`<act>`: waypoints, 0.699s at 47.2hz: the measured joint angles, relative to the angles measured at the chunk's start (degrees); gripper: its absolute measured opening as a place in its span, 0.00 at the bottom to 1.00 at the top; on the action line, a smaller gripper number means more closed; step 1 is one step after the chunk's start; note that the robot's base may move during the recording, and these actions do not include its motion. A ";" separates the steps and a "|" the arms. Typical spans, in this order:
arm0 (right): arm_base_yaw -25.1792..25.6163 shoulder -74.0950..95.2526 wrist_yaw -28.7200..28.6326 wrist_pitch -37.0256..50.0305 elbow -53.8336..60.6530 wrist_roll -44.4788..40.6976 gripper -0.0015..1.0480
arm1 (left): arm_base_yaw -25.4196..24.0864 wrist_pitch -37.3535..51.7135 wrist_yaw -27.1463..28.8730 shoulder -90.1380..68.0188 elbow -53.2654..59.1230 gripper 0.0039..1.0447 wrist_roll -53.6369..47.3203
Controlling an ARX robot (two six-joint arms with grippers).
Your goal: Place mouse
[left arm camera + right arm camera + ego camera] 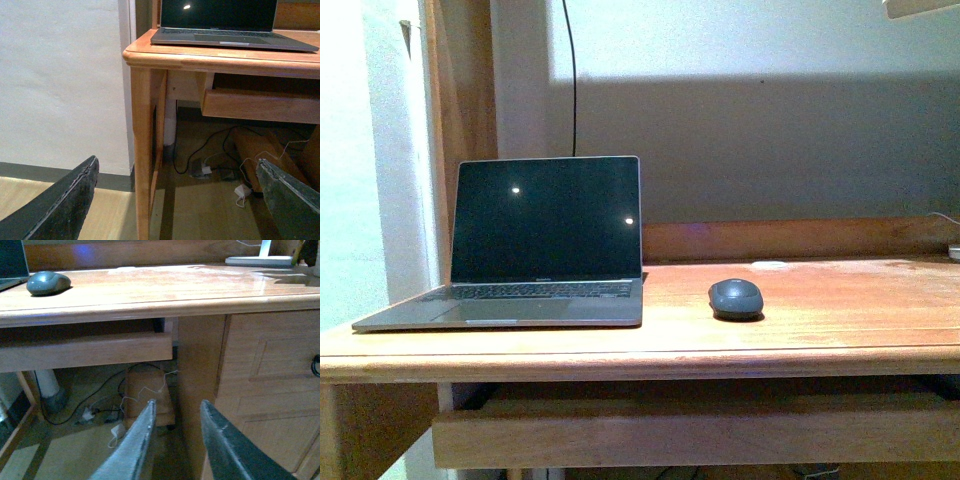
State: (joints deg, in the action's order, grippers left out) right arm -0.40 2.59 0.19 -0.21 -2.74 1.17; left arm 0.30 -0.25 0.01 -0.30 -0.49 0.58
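Mouse (735, 298) — small, dark grey, oval, matte domed shell, cordless. It sat flat on the wooden bench (840, 320), just right of the open laptop (535, 250), apart from it. Left gripper (177, 200): jaws wide apart, empty, below bench level. Right gripper (175, 440): jaws narrowly parted, empty — also low.

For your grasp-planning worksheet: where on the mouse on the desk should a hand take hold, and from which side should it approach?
Grip the mouse across its two long flanks, coming down from above. Its domed shell lies flat on the desk, so the top offers no hold, while bare wood on every side leaves room for fingers. The laptop stands well clear. That is a judgement from its shape.
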 joint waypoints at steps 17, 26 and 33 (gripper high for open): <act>0.22 -2.21 -0.22 0.11 1.84 -0.92 0.21 | 0.00 0.00 0.00 0.00 0.00 0.93 0.00; 0.22 -2.21 -0.20 0.11 1.84 -0.92 0.53 | 0.00 0.00 0.00 0.00 0.00 0.93 0.00; 0.22 -2.21 -0.20 0.11 1.84 -0.92 0.76 | 0.00 0.00 0.00 0.00 0.00 0.93 0.00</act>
State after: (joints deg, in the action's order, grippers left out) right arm -0.19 0.38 -0.01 -0.10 -0.91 0.25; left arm 0.30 -0.25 0.01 -0.30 -0.49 0.58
